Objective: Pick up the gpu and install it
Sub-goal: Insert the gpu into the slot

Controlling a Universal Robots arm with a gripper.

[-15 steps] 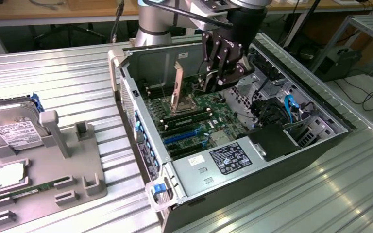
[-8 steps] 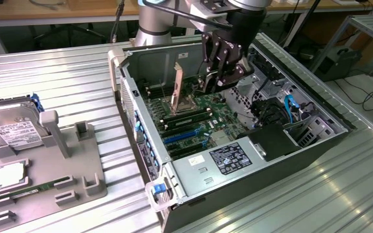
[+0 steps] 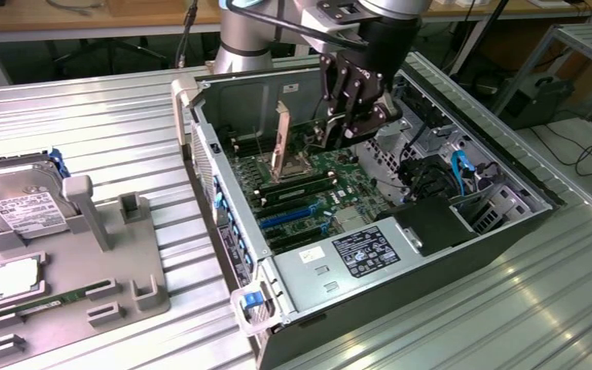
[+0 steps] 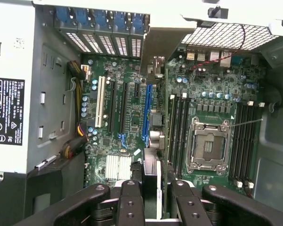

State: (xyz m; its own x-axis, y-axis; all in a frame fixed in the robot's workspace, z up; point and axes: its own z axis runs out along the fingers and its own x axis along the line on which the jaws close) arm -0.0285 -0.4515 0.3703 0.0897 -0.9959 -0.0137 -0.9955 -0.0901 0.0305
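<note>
Jaws: clamped on the top edge of the gpu, hanging over the open computer case.
Gpu: upright on edge inside the case, metal bracket toward the case's rear wall, above the motherboard.
Wrist view: the card runs edge-on between the blue slot and the memory slots; whether its lower edge is touching a slot, I cannot tell.
Fixture tray: near the surface's edge at the exterior view's left, carrying a hard drive and a green memory stick.
</note>
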